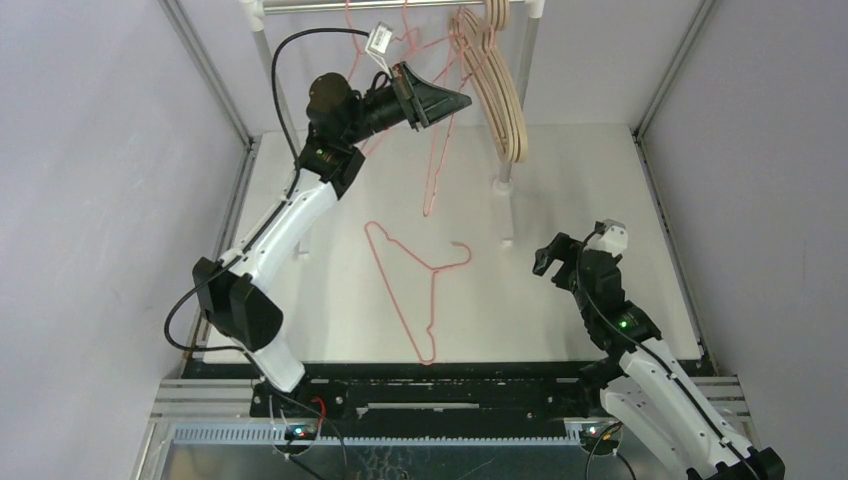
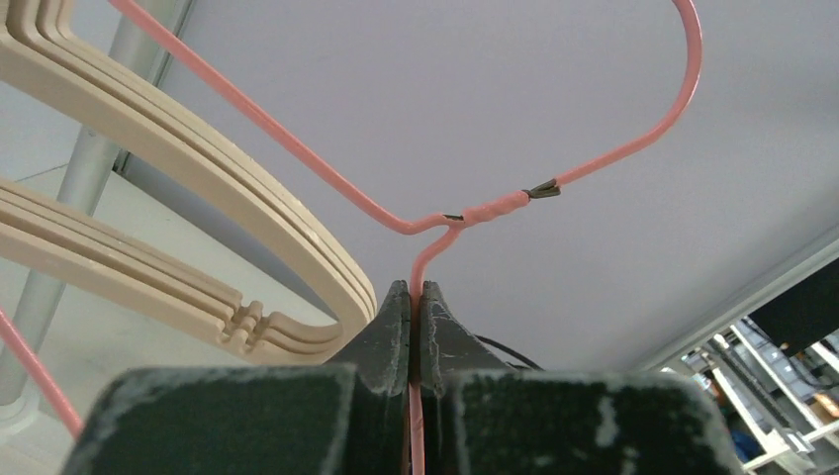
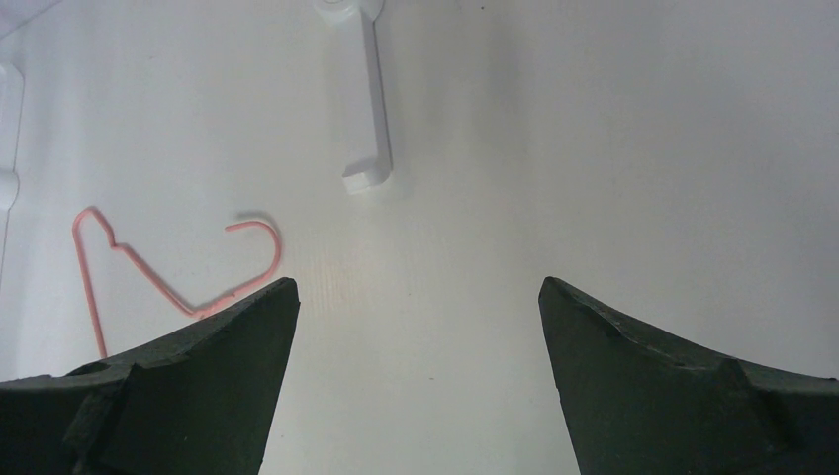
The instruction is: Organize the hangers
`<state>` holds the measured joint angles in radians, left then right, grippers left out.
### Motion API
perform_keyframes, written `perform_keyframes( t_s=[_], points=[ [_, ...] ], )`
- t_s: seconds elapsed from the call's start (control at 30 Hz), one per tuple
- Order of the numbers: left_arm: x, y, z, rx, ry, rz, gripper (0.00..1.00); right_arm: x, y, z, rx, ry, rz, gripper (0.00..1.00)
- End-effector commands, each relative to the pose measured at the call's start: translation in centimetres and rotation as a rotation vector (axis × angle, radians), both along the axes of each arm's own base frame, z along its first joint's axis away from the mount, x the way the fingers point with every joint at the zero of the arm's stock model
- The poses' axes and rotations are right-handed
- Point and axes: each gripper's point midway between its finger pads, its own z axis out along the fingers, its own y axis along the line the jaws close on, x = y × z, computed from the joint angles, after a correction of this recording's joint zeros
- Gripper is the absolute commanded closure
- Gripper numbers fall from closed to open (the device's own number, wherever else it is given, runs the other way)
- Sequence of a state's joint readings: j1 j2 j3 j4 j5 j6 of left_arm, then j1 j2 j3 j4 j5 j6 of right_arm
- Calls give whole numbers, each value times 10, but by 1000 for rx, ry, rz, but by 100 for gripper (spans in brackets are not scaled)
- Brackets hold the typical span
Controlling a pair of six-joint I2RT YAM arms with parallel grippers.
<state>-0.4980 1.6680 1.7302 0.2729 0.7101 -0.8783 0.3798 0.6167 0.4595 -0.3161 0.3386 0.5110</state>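
Below rail (image 1: 300, 5), left gripper (image 2: 416, 292) clamped on pink hanger (image 2: 475, 211) at neck, beside wooden hangers (image 2: 198, 198); we fear thin wire may pivot in pinch, hook snagging them. Right gripper (image 3: 416, 287) spread, empty; second pink hanger (image 1: 410, 280) flat, near side of rail.

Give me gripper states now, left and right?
Left gripper: closed on a pink wire hanger, just below its twisted neck.
Right gripper: open, holding nothing.
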Motion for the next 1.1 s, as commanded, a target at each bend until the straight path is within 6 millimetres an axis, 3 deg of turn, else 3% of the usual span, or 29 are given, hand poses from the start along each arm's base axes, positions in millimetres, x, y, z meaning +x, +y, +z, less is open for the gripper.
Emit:
perform_keyframes(
  t_s=[0.0, 0.23, 0.6, 0.83, 1.07],
  points=[
    [0, 20, 50, -128, -68, 16, 100, 4, -6, 18, -21, -37, -14, 0],
    [26, 32, 55, -201, -3, 95, 100, 5, -6, 16, -17, -27, -14, 0],
    [71, 42, 46, -286, 97, 123, 100, 2, -9, 11, -29, -4, -23, 0],
    [88, 73, 39, -297, 109, 214, 100, 1, -10, 7, -28, 6, -26, 0],
    [92, 103, 37, -275, 108, 301, 100, 3, -6, 7, -12, 7, -15, 0]
  ],
)
